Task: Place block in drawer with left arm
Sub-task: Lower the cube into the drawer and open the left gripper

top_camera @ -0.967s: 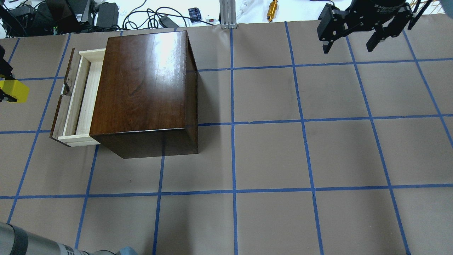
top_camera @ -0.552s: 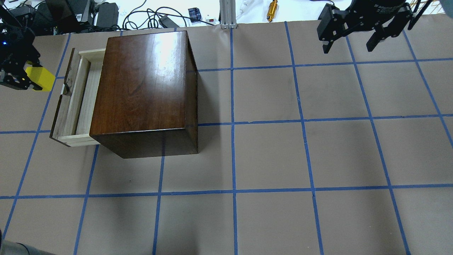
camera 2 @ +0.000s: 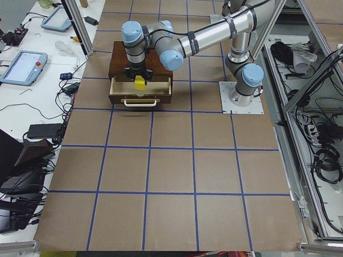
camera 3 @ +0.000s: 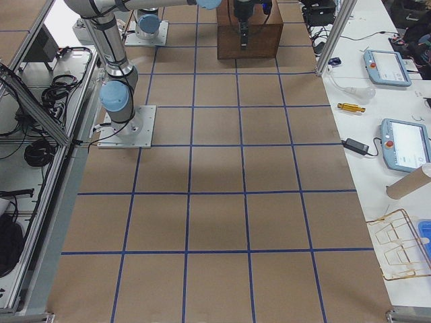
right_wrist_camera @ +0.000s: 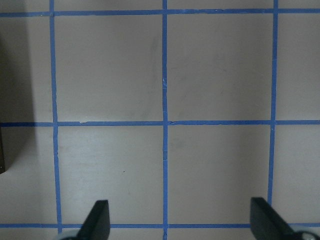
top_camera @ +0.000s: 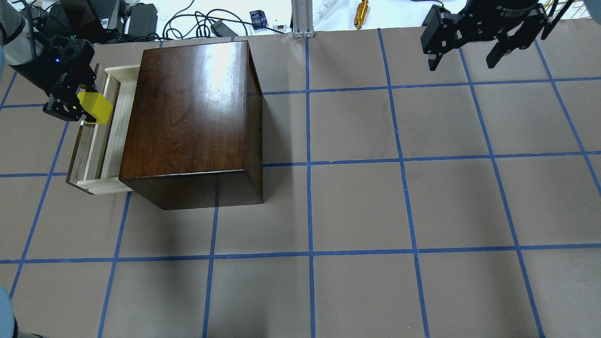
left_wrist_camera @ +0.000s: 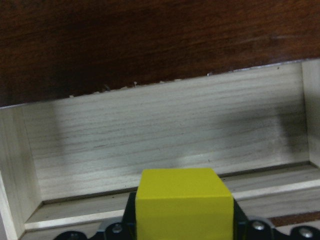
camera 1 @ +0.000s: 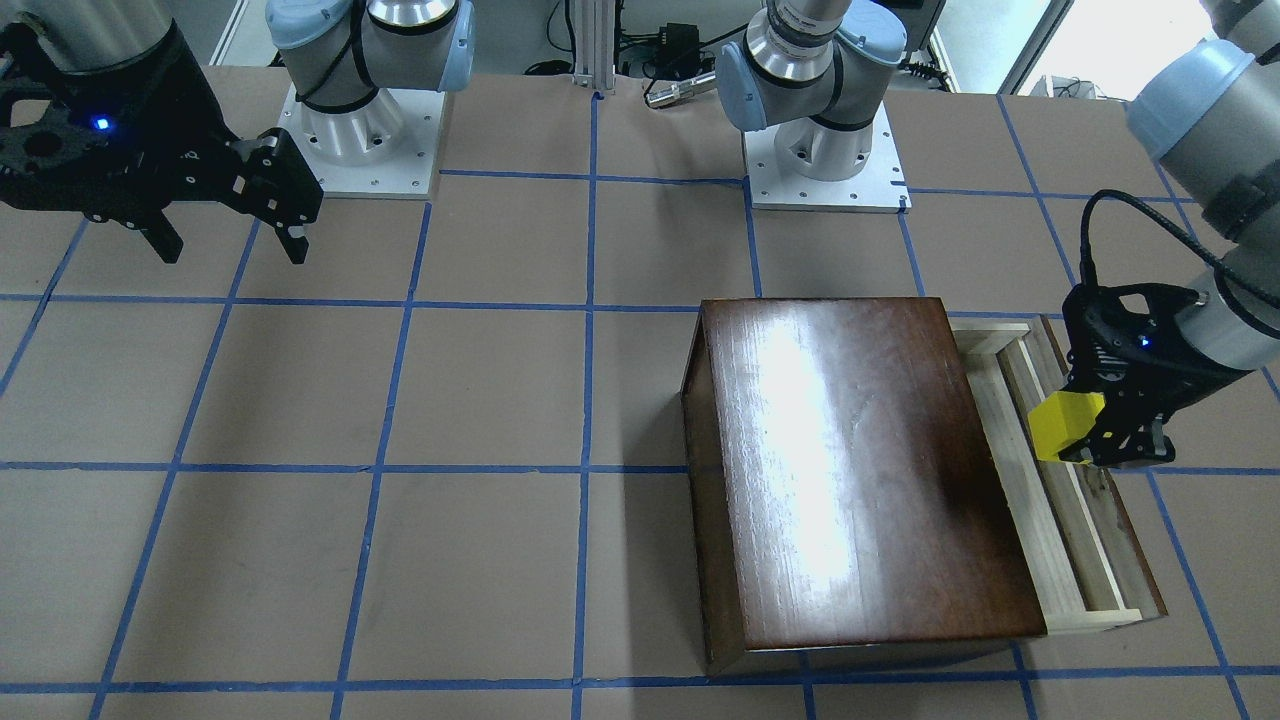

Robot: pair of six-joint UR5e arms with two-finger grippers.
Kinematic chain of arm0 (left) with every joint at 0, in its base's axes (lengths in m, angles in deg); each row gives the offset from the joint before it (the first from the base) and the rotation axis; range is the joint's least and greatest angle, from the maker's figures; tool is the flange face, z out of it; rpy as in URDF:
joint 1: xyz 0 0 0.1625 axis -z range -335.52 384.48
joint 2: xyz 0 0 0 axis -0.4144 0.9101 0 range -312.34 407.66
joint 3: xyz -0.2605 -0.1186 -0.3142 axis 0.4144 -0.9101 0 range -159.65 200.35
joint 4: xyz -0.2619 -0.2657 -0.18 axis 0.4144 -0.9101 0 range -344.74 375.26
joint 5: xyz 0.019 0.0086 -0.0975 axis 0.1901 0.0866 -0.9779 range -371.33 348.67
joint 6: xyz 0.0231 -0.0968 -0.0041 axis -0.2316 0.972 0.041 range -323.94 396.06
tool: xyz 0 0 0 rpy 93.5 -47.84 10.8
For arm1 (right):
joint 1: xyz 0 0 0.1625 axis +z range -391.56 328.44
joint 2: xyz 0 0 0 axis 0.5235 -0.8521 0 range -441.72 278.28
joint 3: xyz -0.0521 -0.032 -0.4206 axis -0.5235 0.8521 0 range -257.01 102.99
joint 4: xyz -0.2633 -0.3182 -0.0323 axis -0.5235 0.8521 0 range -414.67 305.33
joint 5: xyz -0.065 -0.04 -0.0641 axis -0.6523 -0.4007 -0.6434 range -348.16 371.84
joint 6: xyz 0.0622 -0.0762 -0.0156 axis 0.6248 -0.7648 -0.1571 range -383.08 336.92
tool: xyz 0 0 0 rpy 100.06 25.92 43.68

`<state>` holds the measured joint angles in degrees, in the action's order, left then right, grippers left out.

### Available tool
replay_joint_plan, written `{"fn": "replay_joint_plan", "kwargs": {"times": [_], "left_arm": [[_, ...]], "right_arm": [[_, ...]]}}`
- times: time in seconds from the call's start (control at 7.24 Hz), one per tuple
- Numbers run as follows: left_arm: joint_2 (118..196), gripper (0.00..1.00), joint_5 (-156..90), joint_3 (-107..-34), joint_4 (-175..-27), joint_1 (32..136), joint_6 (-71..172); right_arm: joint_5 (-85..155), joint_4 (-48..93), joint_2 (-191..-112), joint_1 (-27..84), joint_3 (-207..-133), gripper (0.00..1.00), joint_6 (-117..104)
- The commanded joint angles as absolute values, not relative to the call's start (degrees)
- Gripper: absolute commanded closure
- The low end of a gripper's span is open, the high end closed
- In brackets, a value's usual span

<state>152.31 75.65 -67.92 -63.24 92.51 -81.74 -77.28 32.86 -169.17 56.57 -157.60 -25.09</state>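
Note:
My left gripper (top_camera: 77, 105) is shut on the yellow block (top_camera: 95, 107) and holds it above the open drawer (top_camera: 110, 136) of the dark-brown wooden box (top_camera: 192, 117). In the front-facing view the block (camera 1: 1062, 424) hangs over the drawer's front edge (camera 1: 1095, 540), with the gripper (camera 1: 1100, 430) just outside it. The left wrist view shows the block (left_wrist_camera: 184, 205) over the pale-wood drawer floor (left_wrist_camera: 165, 145). The side view shows the block (camera 2: 139, 82) above the drawer (camera 2: 140, 92). My right gripper (top_camera: 465, 58) is open and empty at the far right, high above the table.
Cables, power bricks and a brass part (top_camera: 360, 14) lie beyond the table's far edge. The two arm bases (camera 1: 825, 150) stand on white plates. A white side table with tablets (camera 3: 404, 145) runs along the table's far edge.
My left gripper has carried the yellow block from the table's left edge to the right, to above the open drawer. The right arm has not moved.

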Motion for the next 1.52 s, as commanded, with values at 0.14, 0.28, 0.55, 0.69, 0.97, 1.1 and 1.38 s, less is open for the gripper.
{"fn": "replay_joint_plan", "kwargs": {"times": [0.14,0.28,0.55,0.69,0.97,1.1,1.38], "left_arm": [[153.22,1.00,75.51,-68.42,-63.14,92.51,-79.09],[153.48,1.00,74.81,-68.51,-63.14,92.51,-78.73],[153.75,1.00,73.40,-68.95,-63.14,92.42,-77.07],[153.83,1.00,73.49,-69.47,-63.05,92.51,-75.05],[153.75,1.00,73.49,-70.53,-63.05,92.42,-75.04],[153.83,1.00,73.49,-71.31,-62.71,92.51,-74.94],[153.92,0.78,73.40,-72.46,-61.04,92.51,-74.86]], "right_arm": [[-77.28,32.86,-169.09,56.50,-157.60,0.00,-25.10],[-77.28,32.86,-169.17,56.59,-157.60,0.00,-25.10],[-77.36,32.86,-169.09,56.50,-157.60,0.00,-25.10],[-77.37,32.86,-169.09,56.59,-157.60,0.00,-25.10],[-77.28,32.86,-169.17,56.50,-157.60,0.00,-25.10],[-77.28,32.86,-169.09,56.59,-157.60,0.00,-25.10],[-77.28,32.86,-169.09,56.59,-157.60,0.00,-25.10]]}}
